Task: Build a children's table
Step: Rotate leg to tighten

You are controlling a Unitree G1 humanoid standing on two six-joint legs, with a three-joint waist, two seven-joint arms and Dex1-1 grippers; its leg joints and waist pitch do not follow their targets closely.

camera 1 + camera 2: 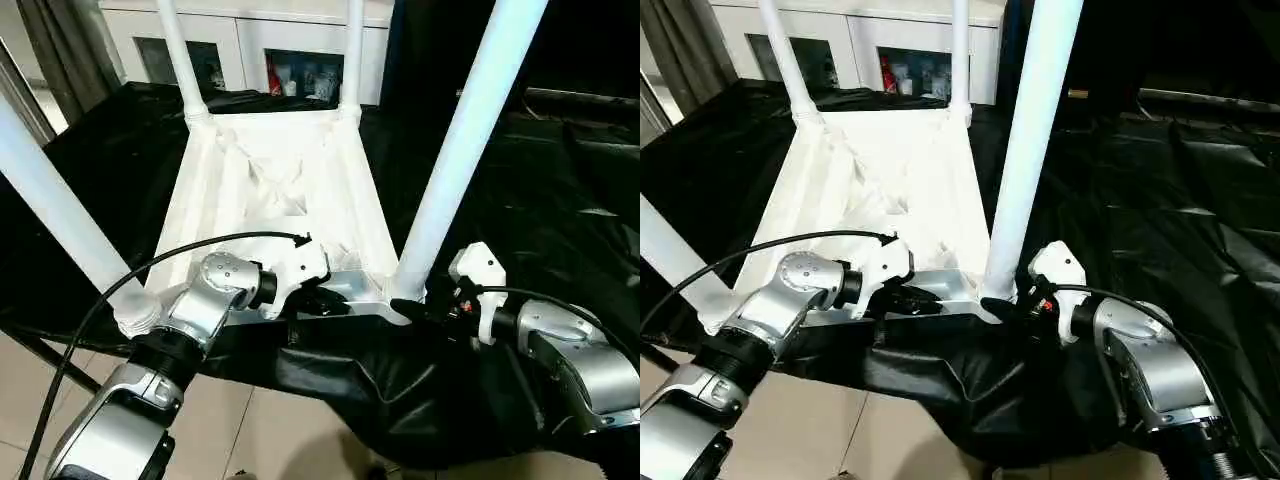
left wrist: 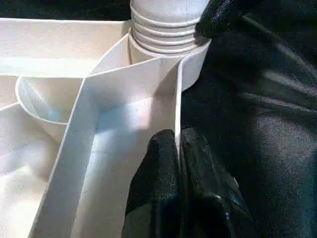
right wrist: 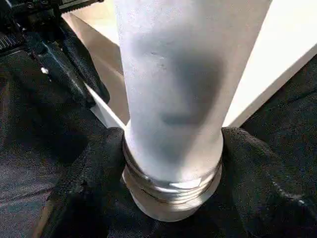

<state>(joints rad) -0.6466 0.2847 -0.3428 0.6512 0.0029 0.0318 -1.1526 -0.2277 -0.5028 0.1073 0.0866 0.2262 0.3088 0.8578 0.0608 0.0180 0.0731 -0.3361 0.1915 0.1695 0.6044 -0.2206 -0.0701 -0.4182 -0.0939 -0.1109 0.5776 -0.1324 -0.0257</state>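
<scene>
Final leg fitting: the tabletop point(image 1: 270, 190) lies upside down on the black-draped surface point(image 1: 560, 190), all four legs standing. My left hand point(image 2: 178, 148) pinches its near rim; my right hand point(image 3: 171, 163) clasps the near-right leg point(image 1: 460, 150) at its threaded base, probably needing further turning to seat

Smooth white plastic tabletop point(image 1: 270, 180) and legs point(image 1: 465, 140); glossy, crinkled black cloth point(image 1: 560, 180).
</scene>
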